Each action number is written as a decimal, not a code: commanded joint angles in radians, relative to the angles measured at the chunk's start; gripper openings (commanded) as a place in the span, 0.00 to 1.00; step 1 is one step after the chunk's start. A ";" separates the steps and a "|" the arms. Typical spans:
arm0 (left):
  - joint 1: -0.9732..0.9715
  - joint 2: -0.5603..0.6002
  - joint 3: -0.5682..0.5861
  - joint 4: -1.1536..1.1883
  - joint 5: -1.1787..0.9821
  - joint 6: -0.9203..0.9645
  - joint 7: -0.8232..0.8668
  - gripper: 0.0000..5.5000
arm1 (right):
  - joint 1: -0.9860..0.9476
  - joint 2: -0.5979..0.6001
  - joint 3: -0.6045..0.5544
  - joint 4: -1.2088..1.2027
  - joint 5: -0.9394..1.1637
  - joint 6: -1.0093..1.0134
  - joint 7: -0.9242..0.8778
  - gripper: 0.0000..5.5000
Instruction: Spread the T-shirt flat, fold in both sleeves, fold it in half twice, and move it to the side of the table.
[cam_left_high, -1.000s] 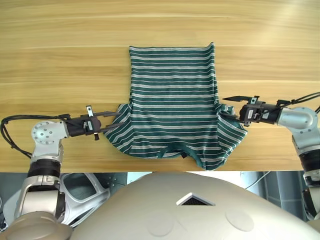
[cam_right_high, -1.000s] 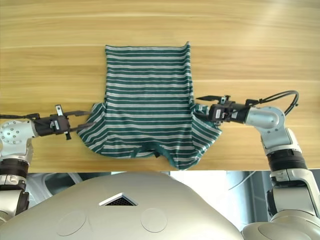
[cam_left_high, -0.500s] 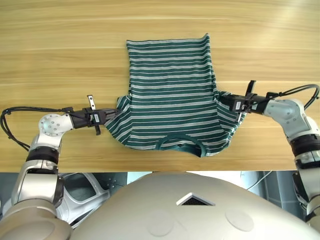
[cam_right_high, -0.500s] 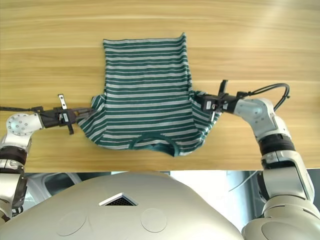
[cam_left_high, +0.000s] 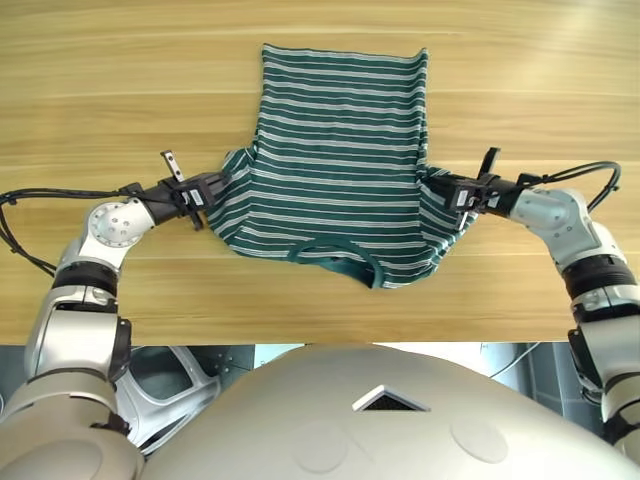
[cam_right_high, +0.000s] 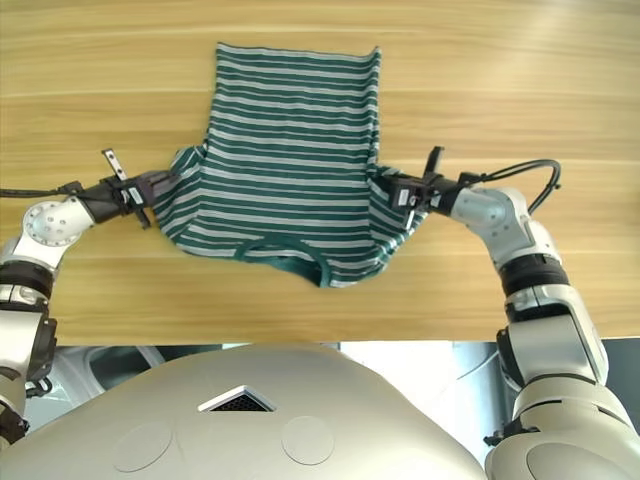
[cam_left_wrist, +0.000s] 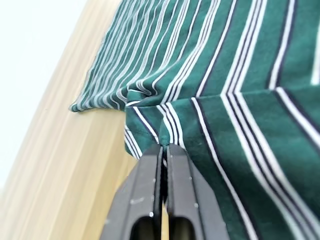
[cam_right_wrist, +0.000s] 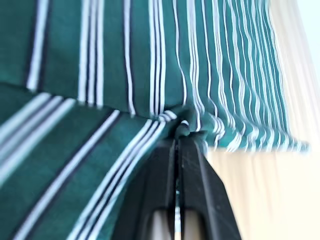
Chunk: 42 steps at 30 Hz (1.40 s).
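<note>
T-shirt (cam_left_high: 340, 150): it lay flat on the table (cam_left_high: 110, 80), collar (cam_left_high: 335, 256) toward me, hem at the far side.
Left gripper (cam_left_wrist: 163, 150): I pinched the left sleeve (cam_left_high: 236, 190) tight.
Right gripper (cam_right_wrist: 177, 142): I pinched the right sleeve (cam_left_high: 442, 216) tight.

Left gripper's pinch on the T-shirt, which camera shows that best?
The left wrist view: close up, the left gripper is shut on a fold of the T-shirt. Both eye views show it from above at the sleeve, the contact too small to judge. The right wrist view shows the right gripper pinching cloth.
</note>
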 joint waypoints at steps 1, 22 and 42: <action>-0.007 -0.009 -0.031 0.027 0.027 -0.021 0.029 0.00 | 0.085 -0.086 -0.094 -0.296 0.167 0.006 0.049 0.01; -0.015 -0.013 -0.082 0.059 0.017 -0.040 0.057 0.00 | 0.073 -0.065 0.027 -0.272 -0.075 0.142 0.110 0.04; -0.003 -0.015 -0.075 0.061 -0.026 -0.054 0.040 0.00 | -0.093 -0.066 -0.184 -0.115 -0.043 0.187 -0.100 0.65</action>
